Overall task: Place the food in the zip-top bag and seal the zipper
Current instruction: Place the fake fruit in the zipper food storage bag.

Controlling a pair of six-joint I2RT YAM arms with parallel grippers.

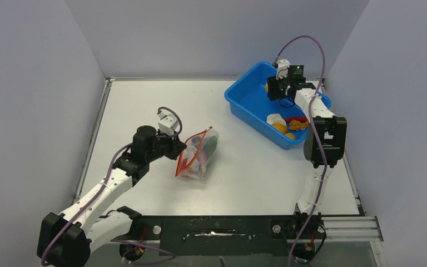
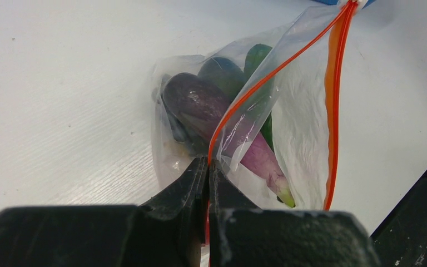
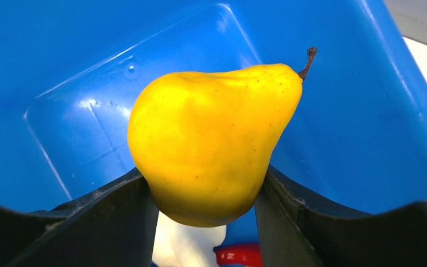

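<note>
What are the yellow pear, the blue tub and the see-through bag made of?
The pear: probably moulded plastic or foam, matte, evenly yellow skin. The blue tub: hard plastic, glossy, with sharp light reflections. The bag: thin clear plastic film, crinkled and shiny.

Over on the far right of the table (image 1: 144, 111) there's the blue tub (image 1: 243, 99), a rectangular bin turned at an angle, one corner pointing at the back wall (image 1: 211, 33). From the right wrist view its glossy blue floor (image 3: 61, 67) and steep sides fill the frame, light glinting off the moulded base. The tabletop is white, and up close a faint grain shows in it (image 2: 61, 111). Pale grey-lilac walls close in on the left (image 1: 33, 83), back and right. Along the near edge runs a black bar (image 1: 217, 227) with bolt heads, and silver rails (image 1: 350, 225) sit at its right end.
</note>
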